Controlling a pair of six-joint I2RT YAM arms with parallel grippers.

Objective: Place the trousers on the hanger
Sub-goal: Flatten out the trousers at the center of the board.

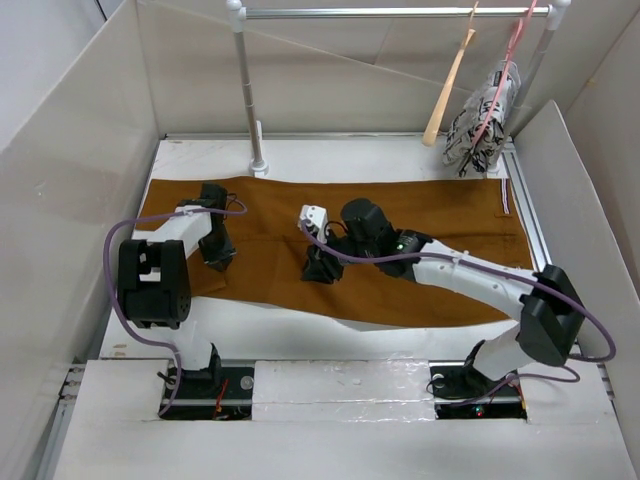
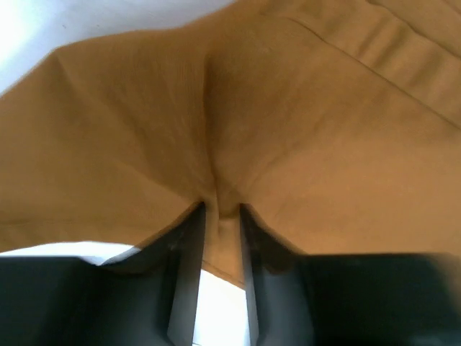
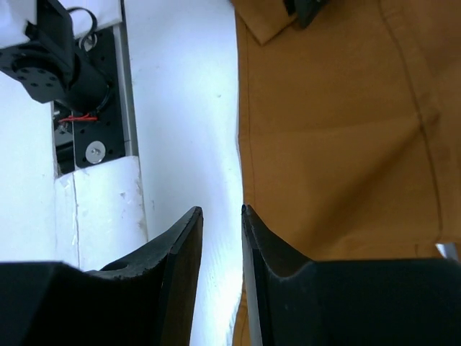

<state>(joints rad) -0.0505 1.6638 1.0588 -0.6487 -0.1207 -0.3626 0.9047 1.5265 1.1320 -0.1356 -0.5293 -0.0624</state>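
Observation:
The rust-brown trousers [image 1: 420,240] lie flat across the table, the striped waistband trim [image 1: 505,195] at the right end. The tan wooden hanger [image 1: 447,90] hangs bare from the rail at the back right. My left gripper [image 1: 218,258] is at the trousers' left part near their front edge. In the left wrist view it [image 2: 222,209] is shut on a pinched fold of the trousers [image 2: 302,130]. My right gripper [image 1: 322,265] is raised over the middle of the trousers. In the right wrist view it [image 3: 221,210] is slightly open and empty, at the cloth's [image 3: 331,144] edge.
A pink hanger [image 1: 515,50] with black-and-white patterned cloth [image 1: 485,120] hangs right of the wooden one. The rail's left post [image 1: 250,100] stands behind the trousers. White walls enclose the table. The left arm's base [image 3: 65,65] shows in the right wrist view.

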